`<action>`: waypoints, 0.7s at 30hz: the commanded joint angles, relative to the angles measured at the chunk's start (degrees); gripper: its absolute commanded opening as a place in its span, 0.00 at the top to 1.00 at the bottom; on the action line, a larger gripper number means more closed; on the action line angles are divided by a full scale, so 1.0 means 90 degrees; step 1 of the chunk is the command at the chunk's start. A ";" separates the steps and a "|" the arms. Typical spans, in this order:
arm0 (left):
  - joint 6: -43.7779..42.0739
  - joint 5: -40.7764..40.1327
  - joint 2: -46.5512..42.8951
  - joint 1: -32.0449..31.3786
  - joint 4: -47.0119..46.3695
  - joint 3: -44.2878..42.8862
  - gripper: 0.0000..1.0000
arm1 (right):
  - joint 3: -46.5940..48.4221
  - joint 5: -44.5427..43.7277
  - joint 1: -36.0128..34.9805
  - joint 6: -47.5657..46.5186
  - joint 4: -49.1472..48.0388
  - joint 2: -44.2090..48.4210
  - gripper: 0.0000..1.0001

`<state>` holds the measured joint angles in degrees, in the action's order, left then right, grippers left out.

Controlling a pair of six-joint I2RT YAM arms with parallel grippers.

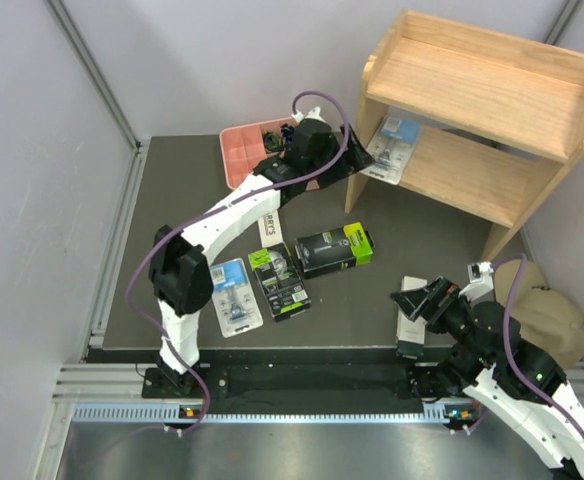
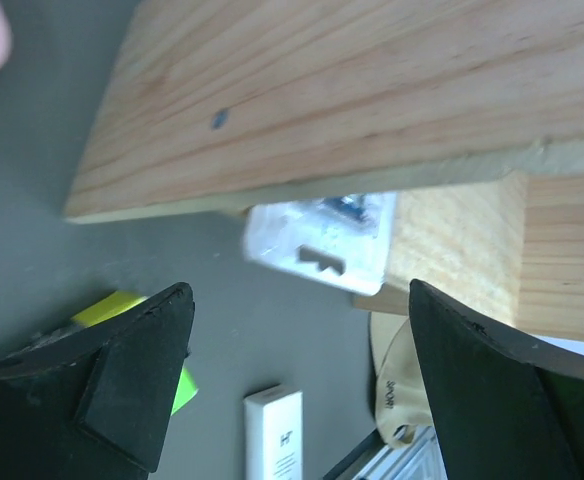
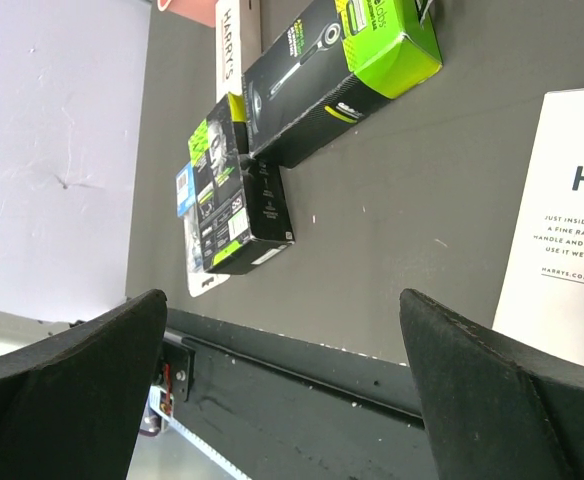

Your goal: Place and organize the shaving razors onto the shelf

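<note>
Left gripper point(image 2: 300, 290) is spread wide and empty beside the shelf point(image 1: 482, 80); blue-card blister pack point(image 1: 394, 145) overhangs the lower tier's left front edge, so a finger clipping it on withdrawal could tip it off.

Shows bare pale wood with open grain on the shelf point(image 1: 482, 80), matt and unpainted. Gleams as clear glossy plastic over the blister pack point(image 2: 322, 240) (printed card behind). Looks like smooth coated cardboard on the black box point(image 3: 312, 90) and the white box point(image 3: 572, 220). Lies dull, dark and matt across the table mat point(image 1: 182, 210).
</note>
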<state>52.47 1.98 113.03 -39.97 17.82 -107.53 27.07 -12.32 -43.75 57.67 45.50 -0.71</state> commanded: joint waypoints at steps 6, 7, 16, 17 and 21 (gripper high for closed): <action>-0.0937 -0.0015 -0.0997 0.0183 0.0294 0.0200 0.04 | 0.0029 0.0060 -0.0032 0.0028 -0.0143 0.0684 0.01; -0.0985 -0.0024 -0.1006 0.0202 0.0440 0.0190 0.04 | 0.0029 0.0089 -0.0032 0.0028 -0.0153 0.0684 0.01; -0.1260 -0.0649 -0.2030 0.0631 0.0832 0.1718 0.01 | 0.0039 0.0099 -0.0032 -0.0021 -0.0143 0.0568 0.01; -0.1240 -0.0765 -0.2380 0.0671 0.0832 0.1964 0.01 | 0.0029 0.0099 -0.0032 -0.0040 -0.0153 0.0509 0.01; -0.1259 -0.1079 -0.3251 0.0856 0.0987 0.3049 0.01 | 0.0020 0.0284 -0.0032 -0.0186 -0.0455 0.0099 0.01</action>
<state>42.13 -3.46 92.60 -33.74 24.99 -86.08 27.03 -11.64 -43.75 57.58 45.32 -0.71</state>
